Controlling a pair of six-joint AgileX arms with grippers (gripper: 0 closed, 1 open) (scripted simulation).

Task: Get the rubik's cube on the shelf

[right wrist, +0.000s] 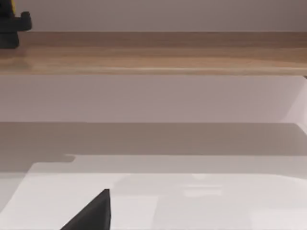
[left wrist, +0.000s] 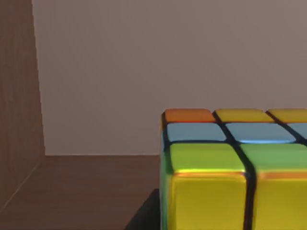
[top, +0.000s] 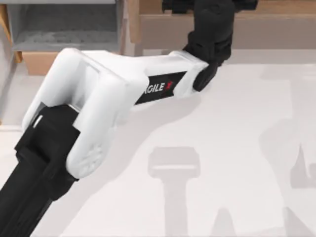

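The rubik's cube (left wrist: 235,172), yellow, green, light blue and orange squares between dark lines, sits very close in the left wrist view. It is over the brown wooden shelf (left wrist: 81,187), near a side wall. One of my left gripper's dark fingers (left wrist: 144,218) lies against the cube's side. In the top view my left arm reaches across the table, with its gripper (top: 212,7) over the shelf (top: 276,24) at the back. The right wrist view shows the shelf plank (right wrist: 158,52) and, far off, the left gripper (right wrist: 10,28) with a bit of yellow. My right gripper (right wrist: 93,213) hovers low over the white table.
A grey box-like compartment (top: 64,29) with a light wood front stands at the back left, beside the shelf. The white tabletop (top: 222,148) spreads out in front, crossed by arm shadows. My left arm's white link (top: 98,98) spans the left half of the table.
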